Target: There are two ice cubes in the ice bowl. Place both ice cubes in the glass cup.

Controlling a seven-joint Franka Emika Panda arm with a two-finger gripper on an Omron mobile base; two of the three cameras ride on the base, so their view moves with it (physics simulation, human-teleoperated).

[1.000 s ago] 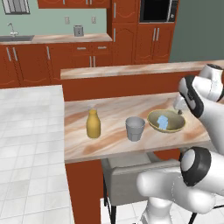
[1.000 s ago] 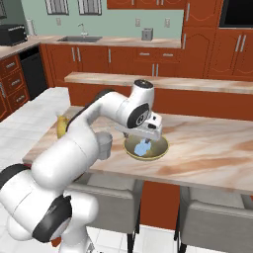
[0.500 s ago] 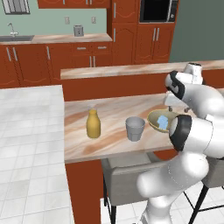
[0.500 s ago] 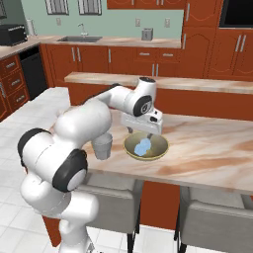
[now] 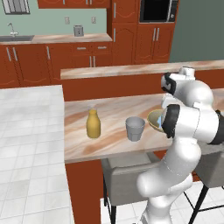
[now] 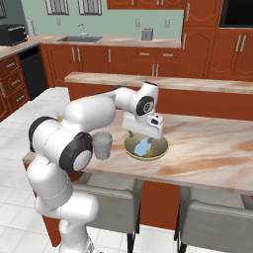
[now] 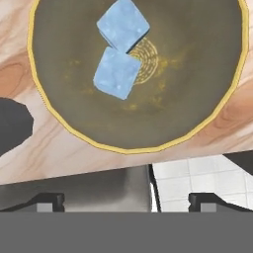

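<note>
Look at the hand view first: the two ice cubes (image 7: pixel 119 54) lie side by side, touching at a corner, near the middle of the ice bowl (image 7: pixel 207 99), which takes up the upper part of that frame. In the right base view you see them as a pale blue patch (image 6: pixel 143 146) inside the bowl (image 6: pixel 146 154), just below centre of the frame.

The gripper (image 6: pixel 144 132) hangs right over the bowl with its fingers spread wide apart — nothing is between them. In the hand view its two dark fingertips (image 7: pixel 49 201) stand far apart at the bottom of the frame, below the bowl's near rim.

The glass cup (image 6: pixel 103 145) stands on the marble counter (image 6: pixel 217 158) just left of the bowl in the right base view, upright, and partly behind the robot's elbow. In the left base view you find the cup (image 5: pixel 135 128) at centre frame, with the bowl's rim (image 5: pixel 153 120) showing just to its right behind the arm.

Further left in that frame a yellow bottle (image 5: pixel 92 124) stands upright on the same counter, well apart from the cup. A grey chair (image 5: pixel 124 179) sits tucked under the counter edge, in the lower middle of the frame.
</note>
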